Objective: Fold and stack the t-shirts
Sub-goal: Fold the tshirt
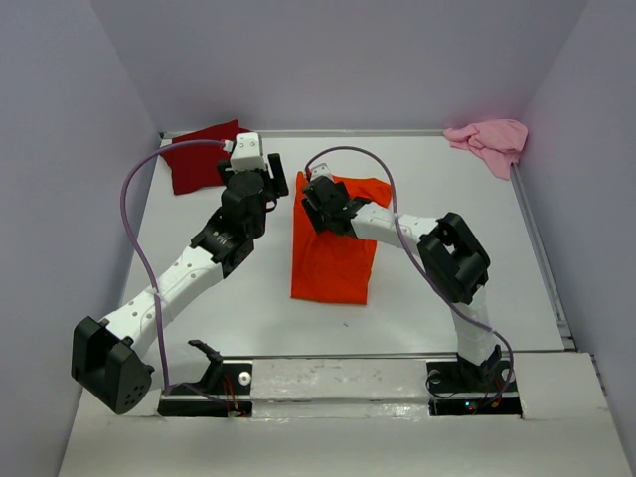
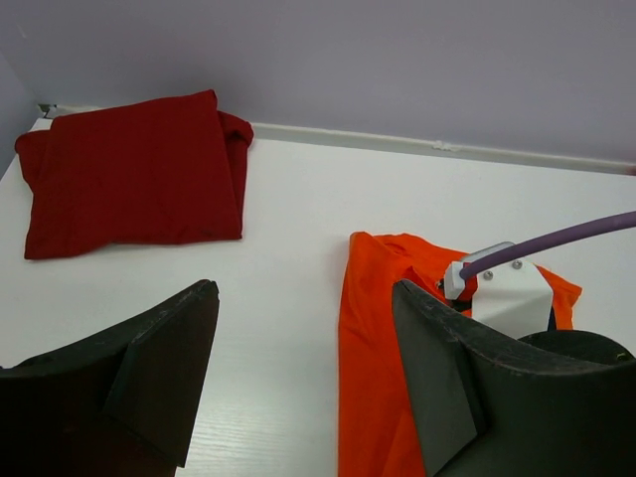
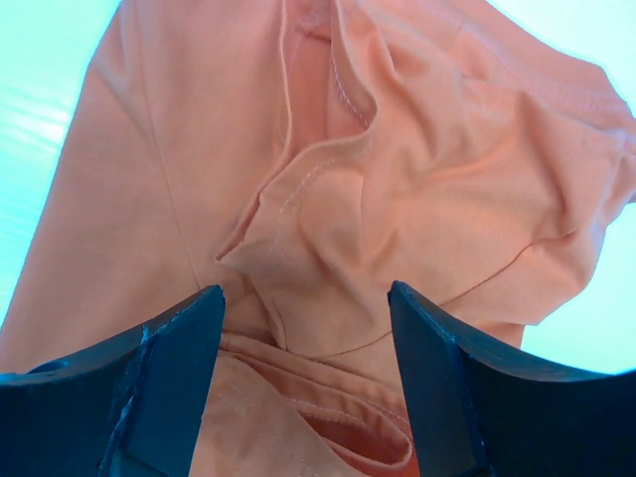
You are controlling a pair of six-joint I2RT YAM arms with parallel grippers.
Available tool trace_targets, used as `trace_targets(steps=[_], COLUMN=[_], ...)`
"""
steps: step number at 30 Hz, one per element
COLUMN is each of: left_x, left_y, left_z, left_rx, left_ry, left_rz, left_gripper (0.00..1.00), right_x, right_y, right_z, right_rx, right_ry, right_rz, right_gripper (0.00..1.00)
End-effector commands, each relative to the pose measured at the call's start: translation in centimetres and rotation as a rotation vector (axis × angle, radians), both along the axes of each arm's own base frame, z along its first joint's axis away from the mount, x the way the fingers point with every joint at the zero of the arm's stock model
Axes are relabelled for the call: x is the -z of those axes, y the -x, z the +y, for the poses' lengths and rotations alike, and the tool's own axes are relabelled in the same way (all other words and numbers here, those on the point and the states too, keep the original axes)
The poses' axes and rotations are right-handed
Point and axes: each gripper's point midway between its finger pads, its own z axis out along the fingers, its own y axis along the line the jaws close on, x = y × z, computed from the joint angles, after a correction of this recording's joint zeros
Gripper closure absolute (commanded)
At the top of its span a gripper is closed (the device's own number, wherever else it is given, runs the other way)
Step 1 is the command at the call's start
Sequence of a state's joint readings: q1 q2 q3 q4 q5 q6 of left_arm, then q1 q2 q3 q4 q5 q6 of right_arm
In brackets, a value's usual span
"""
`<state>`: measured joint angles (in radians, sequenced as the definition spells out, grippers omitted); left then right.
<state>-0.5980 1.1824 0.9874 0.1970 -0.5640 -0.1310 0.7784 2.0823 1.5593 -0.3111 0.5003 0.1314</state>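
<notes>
The bright orange t-shirt [image 1: 333, 260] lies partly folded as a long strip in the middle of the table; it also shows in the left wrist view [image 2: 373, 378] and fills the right wrist view [image 3: 397, 169], its collar end rumpled. My right gripper [image 1: 316, 199] is open just above the shirt's far end, empty. My left gripper [image 1: 260, 181] is open and empty over bare table left of the orange shirt. The dark red t-shirt [image 1: 199, 157] lies folded at the far left corner, also in the left wrist view [image 2: 134, 174]. The pale pink t-shirt [image 1: 492, 141] lies crumpled at the far right corner.
The white table [image 1: 437, 219] is walled in by pale purple panels, with a raised rim along its right edge [image 1: 542, 248]. The arm bases [image 1: 338, 383] sit at the near edge.
</notes>
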Motion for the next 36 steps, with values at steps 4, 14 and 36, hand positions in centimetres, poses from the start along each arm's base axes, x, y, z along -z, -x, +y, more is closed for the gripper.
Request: trace_targets(steps=[4,14,36], left_x=[-2.3,2.7,24.2], left_y=[-0.1,0.5,16.8], left_z=[0.2,-4.3,-8.5], left_rx=[-0.006,0.123,0.267], left_ry=[0.035,0.15,0.417], left_rz=[-0.055,0.201,0.615], left_gripper=[0.2,0.21,0.31], right_x=[-5.4,-6.6,2.4], right_y=[-1.5,8.9,21.4], right_z=[1.2,-4.5,-7.5], right_rx=[-0.022,0.029,0.124], right_ry=[-0.085,-0.285,-0.397], right_rz=[-0.095,0.018,0.247], right_gripper=[0.27,0.32,0.0])
